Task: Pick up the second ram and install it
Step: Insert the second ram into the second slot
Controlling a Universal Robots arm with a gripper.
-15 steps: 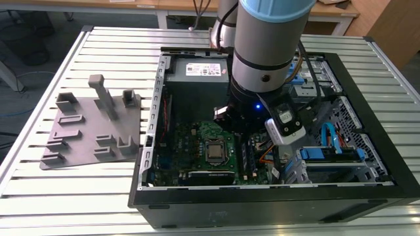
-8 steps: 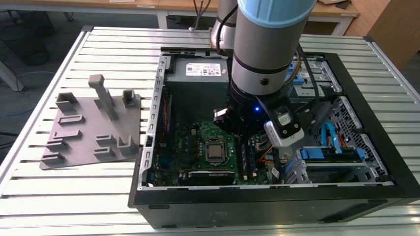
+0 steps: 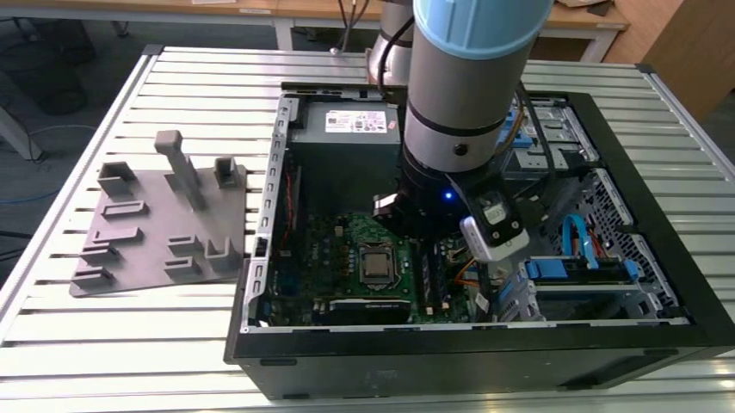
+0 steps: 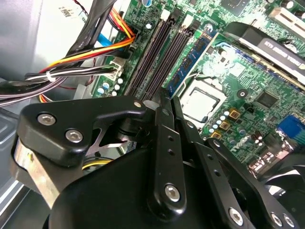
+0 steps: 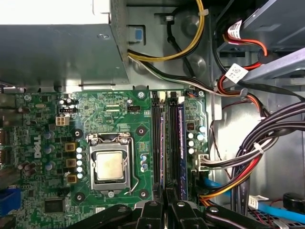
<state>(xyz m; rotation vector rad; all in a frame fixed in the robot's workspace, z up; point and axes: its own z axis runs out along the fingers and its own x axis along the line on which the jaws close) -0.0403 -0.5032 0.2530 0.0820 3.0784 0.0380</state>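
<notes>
Tool [image 4: 164, 102] fingers together over mobo RAM slots [image 5: 169, 143], second ram [image 4: 190, 59] seated.

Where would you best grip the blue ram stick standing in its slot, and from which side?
Probably its exposed long top edge, pinched across the thin flat faces, coming straight down at the motherboard: the blue ram stick stands on edge, lower edge buried in the slot.

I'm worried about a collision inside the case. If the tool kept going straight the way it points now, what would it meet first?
Probably the memory slots on the motherboard: the tool points at them, beside the seated ram stick. Depth is unclear.
</notes>
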